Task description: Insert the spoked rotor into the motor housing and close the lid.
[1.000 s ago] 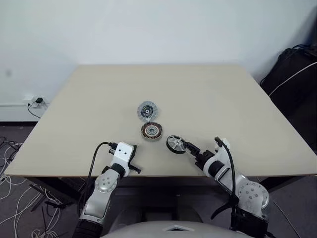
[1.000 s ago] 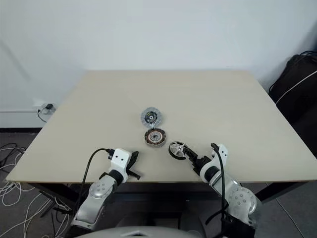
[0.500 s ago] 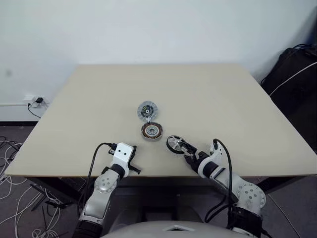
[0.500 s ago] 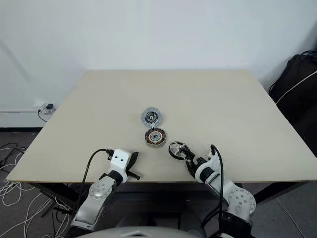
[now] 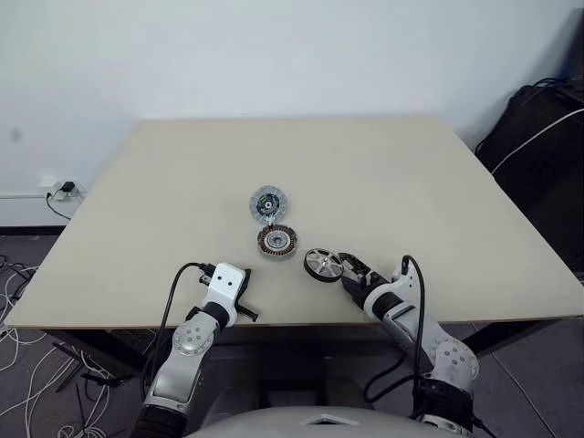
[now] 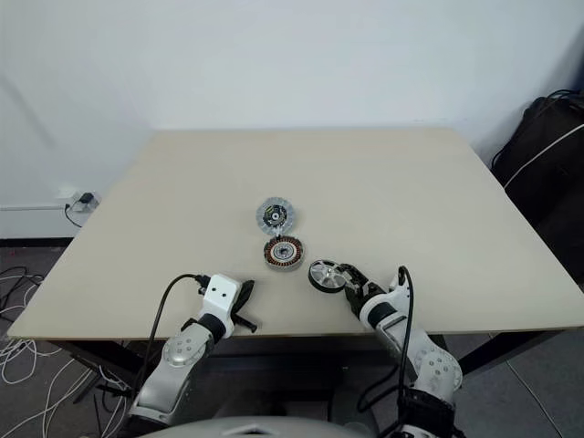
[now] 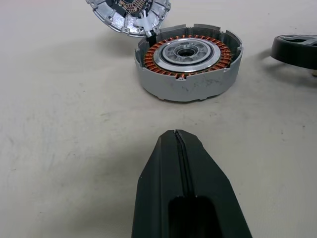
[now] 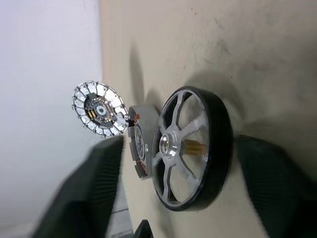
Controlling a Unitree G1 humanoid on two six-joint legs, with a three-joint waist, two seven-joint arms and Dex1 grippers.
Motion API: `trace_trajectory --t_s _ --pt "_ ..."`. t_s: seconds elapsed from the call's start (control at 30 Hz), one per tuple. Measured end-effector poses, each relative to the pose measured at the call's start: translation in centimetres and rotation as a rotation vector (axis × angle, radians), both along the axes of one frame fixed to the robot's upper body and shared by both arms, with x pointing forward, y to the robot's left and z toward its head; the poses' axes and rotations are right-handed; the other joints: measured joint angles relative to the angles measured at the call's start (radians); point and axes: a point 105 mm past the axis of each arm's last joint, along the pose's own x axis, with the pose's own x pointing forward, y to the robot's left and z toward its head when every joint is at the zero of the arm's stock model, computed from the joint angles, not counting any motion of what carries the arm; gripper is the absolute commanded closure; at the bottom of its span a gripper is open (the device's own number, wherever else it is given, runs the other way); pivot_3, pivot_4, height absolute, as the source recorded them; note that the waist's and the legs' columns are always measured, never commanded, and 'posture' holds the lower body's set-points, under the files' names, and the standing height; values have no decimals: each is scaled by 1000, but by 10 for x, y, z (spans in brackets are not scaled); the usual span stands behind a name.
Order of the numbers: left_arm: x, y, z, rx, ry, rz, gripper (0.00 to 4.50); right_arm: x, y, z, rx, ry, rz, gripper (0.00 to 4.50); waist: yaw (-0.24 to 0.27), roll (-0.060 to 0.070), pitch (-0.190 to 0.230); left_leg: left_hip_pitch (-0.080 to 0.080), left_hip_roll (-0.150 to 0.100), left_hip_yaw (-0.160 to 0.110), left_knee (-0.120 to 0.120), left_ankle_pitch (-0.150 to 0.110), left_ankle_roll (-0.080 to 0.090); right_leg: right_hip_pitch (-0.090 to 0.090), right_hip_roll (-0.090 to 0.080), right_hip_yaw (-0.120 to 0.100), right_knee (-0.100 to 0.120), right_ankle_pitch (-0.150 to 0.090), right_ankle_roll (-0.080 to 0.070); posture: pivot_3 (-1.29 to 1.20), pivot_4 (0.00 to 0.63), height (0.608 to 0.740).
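Head pair: high above, looking forward and down over the whole worktop (image 5: 137, 201), far off, nearly the same scene in both eyes. Left wrist camera: low and close, looking along the closed left end effector (image 7: 177, 136) at the motor housing (image 7: 188, 64) straight ahead, lid (image 7: 130, 15) just beyond. Right wrist camera: rolled sideways, very near, spoked rotor (image 8: 190, 148) between the spread fingers (image 8: 94, 193) of the right end effector (image 5: 351, 267). Shared by both wrist views: housing, lid, rotor.
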Motion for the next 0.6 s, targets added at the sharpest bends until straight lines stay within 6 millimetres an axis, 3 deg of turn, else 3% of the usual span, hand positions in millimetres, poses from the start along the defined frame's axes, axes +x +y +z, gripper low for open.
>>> trace_trajectory --t_s 0.17,0.57,0.6 --pt "0 0 0 0 2 -2 4500 1 7 1 27 -4 18 3240 0 0 0 0 0 0 0 0 1 0 0 0 -1 0 0 0 0 740" --pt "0 1 -1 2 9 4 4500 0 19 -6 3 33 54 3240 0 1 1 -1 0 0 -1 0 1 0 0 1 -2 0 0 0 0 740" --pt "0 1 -1 2 10 5 4500 0 20 -7 0 35 58 3416 0 1 1 -1 0 0 -1 0 1 0 0 1 -2 0 0 0 0 740"
